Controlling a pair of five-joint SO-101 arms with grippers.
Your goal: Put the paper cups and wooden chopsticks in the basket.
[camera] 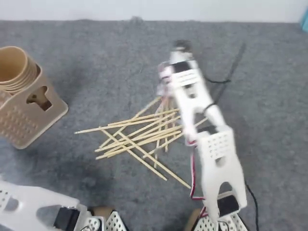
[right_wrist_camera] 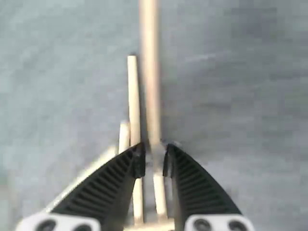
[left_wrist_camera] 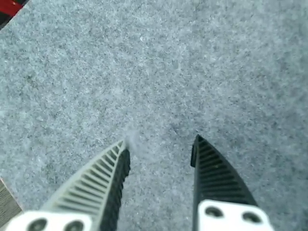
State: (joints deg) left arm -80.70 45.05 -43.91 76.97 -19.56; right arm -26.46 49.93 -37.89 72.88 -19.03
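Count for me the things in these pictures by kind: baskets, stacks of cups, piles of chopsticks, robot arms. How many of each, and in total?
Basket: 1
Stack of paper cups: 1 (single cups cannot be counted)
Pile of wooden chopsticks: 1 (sticks overlap, no sure count)
Robot arms: 2, left arm and right arm
Total: 5

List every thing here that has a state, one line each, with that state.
basket: upright on the mat.
paper cups: stacked, inside the basket.
wooden chopsticks: loose pile lying on the mat, outside the basket.
right gripper: shut on wooden chopsticks at the pile's end.
left gripper: open, empty, over bare mat.
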